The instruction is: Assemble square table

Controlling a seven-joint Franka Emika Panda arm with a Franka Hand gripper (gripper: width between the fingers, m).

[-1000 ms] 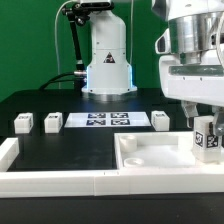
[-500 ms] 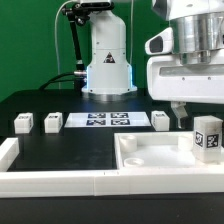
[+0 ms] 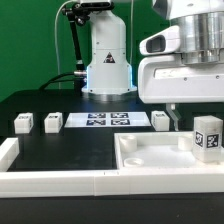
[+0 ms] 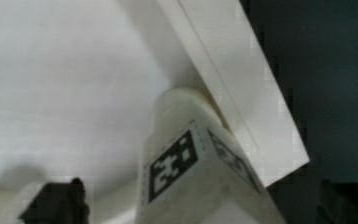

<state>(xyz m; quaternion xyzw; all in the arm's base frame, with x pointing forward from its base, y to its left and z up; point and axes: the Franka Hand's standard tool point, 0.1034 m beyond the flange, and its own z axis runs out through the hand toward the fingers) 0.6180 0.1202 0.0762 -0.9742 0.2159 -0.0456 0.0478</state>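
The white square slab (image 3: pixel 150 155) lies rim up at the exterior view's right. One white block leg (image 3: pixel 207 135) with a tag stands upright in its near right corner, and it shows close up in the wrist view (image 4: pixel 190 160) against the slab's rim (image 4: pixel 229 70). Three loose legs lie on the black table: two on the left (image 3: pixel 22 123) (image 3: pixel 52 122) and one nearer the slab (image 3: pixel 160 120). My gripper (image 3: pixel 196 108) hangs just above the standing leg, open and empty. One dark finger (image 3: pixel 178 116) shows to the leg's left, and also in the wrist view (image 4: pixel 55 200).
The marker board (image 3: pixel 102 120) lies flat between the loose legs. A long white rail (image 3: pixel 55 181) runs along the table's front edge and turns up at the left (image 3: pixel 8 150). The robot's base (image 3: pixel 108 60) stands behind.
My gripper has let go of the upright leg. The leg stays standing in the slab's corner.
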